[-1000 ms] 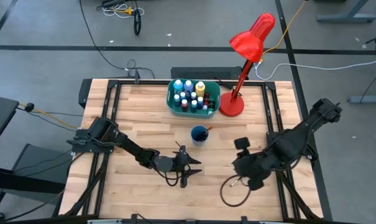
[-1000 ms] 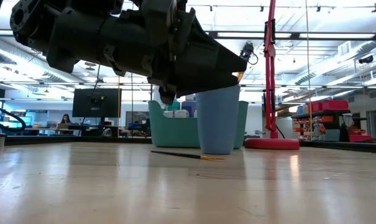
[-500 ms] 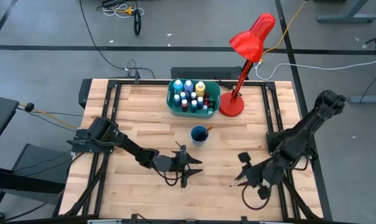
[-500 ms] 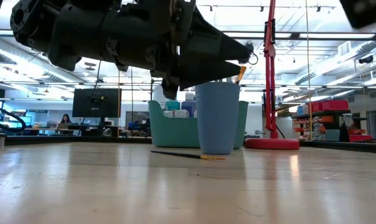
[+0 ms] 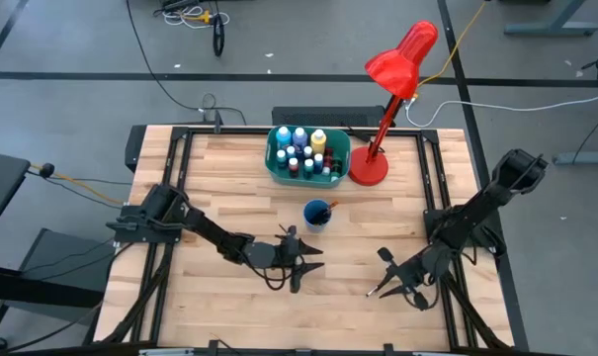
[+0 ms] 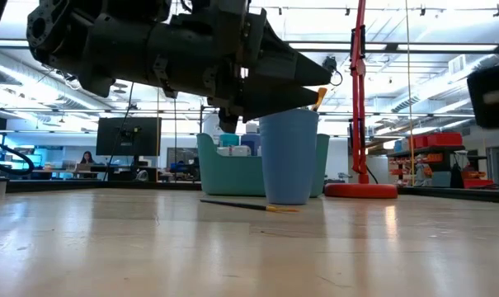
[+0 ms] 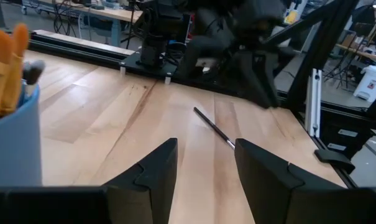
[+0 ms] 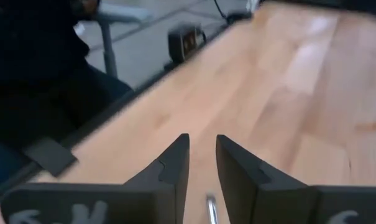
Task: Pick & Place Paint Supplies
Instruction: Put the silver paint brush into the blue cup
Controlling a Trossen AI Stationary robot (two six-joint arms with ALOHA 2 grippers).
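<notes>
The paint bottles (image 5: 300,155) stand in the teal tub (image 5: 275,166) at the far middle. A blue cup (image 5: 316,215) in front of it holds several brushes (image 7: 6,59). One thin dark paintbrush (image 7: 214,129) lies flat on the wood between the two grippers, and its pale end (image 5: 371,294) shows by the right gripper. My left gripper (image 5: 311,262) hovers open just near of the cup, pointing right. My right gripper (image 5: 380,282) is low over the near right of the table, narrowly open. The brush end (image 8: 209,208) shows between its fingers, apparently untouched.
The red desk lamp stands with its base (image 5: 368,169) right of the tub, and its head (image 5: 402,54) leans beyond the far edge. A brush (image 6: 249,205) lies in front of the cup (image 6: 289,157) in the low view. Bare wood (image 5: 219,203) spreads on the left half.
My right arm has drawn back toward the table's right and near edges and come down lower. Its wrist has swung off the table's middle, and its gripper stays by the lying brush. The brush, cup and tub have not moved.
</notes>
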